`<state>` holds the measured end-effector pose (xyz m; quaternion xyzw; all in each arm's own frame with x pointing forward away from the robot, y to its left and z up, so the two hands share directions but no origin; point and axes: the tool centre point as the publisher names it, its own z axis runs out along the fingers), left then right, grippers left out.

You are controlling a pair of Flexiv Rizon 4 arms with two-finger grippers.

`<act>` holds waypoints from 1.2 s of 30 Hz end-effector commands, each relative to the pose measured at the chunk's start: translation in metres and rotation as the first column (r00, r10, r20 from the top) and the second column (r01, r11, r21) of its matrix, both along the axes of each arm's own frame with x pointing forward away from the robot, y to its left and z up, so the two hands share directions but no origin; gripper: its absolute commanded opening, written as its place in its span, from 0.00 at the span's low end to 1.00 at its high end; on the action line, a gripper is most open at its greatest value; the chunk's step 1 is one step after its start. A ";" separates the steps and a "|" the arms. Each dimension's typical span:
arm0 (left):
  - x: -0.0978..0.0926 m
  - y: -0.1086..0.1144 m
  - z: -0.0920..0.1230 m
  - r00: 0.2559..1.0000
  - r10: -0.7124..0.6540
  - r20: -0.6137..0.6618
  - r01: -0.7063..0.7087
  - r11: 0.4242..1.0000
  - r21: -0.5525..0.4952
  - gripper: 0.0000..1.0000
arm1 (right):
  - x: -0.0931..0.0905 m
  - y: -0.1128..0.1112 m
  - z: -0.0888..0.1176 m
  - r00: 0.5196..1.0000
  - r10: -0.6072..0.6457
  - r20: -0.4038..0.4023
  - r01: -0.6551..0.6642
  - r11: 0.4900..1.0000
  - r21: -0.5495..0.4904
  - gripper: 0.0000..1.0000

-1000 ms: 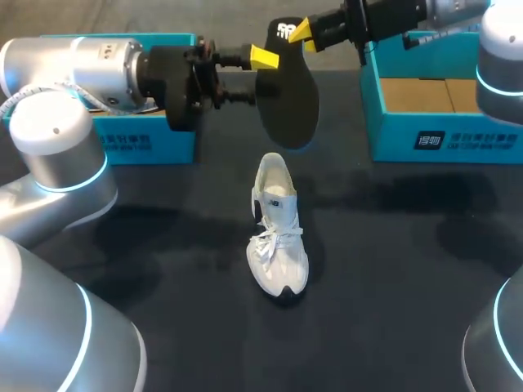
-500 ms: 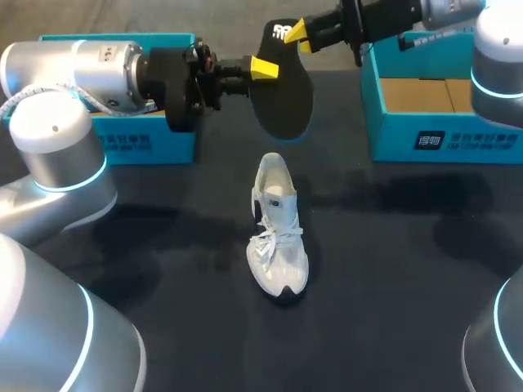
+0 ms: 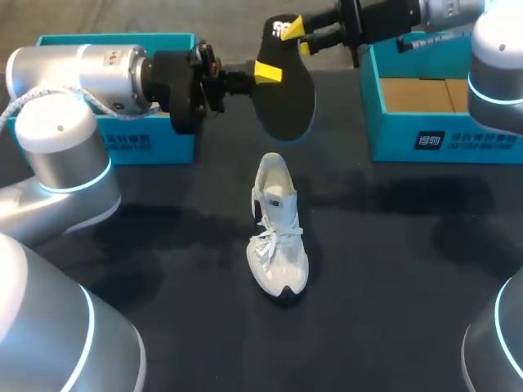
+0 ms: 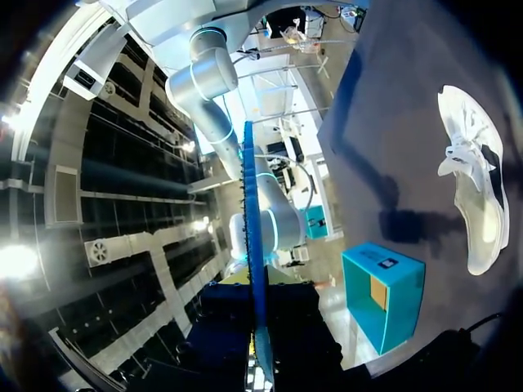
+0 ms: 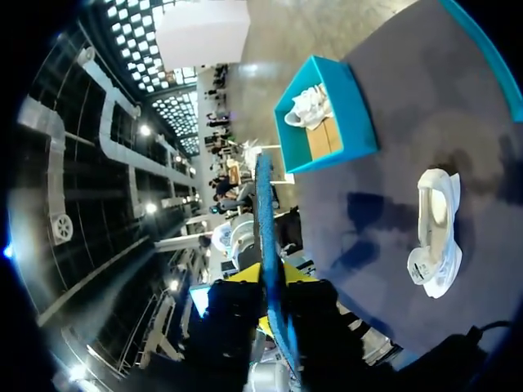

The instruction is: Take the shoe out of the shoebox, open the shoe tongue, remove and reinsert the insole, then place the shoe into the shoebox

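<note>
Insole aloft | left jaws apparently clamped on its edge | right jaws pinching its upper end | shoe beneath

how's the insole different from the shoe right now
The insole is black and flat; the shoe is white and bulky. The insole is up in the air, gripped by the left tool and the right tool; the shoe stands on its sole on the table, touched by neither tool. Both share a long foot-shaped outline.
</note>
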<state>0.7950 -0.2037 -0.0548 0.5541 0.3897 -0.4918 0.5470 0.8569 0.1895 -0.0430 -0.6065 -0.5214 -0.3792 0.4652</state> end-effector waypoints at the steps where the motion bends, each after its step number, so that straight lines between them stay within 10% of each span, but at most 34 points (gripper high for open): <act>1: 0.001 -0.002 -0.001 1.000 -0.004 0.003 0.004 1.000 -0.001 0.00 | -0.005 -0.001 0.003 1.000 -0.018 0.018 0.017 1.000 0.008 1.00; 21: 0.002 0.018 0.008 1.000 0.020 -0.006 -0.020 1.000 -0.015 0.00 | -0.059 -0.064 0.008 0.953 -0.146 0.267 0.120 0.987 0.111 1.00; 36: 0.001 0.022 0.012 1.000 0.024 -0.008 -0.024 1.000 -0.012 0.00 | -0.092 -0.098 -0.002 0.955 -0.151 0.254 0.117 0.983 0.143 1.00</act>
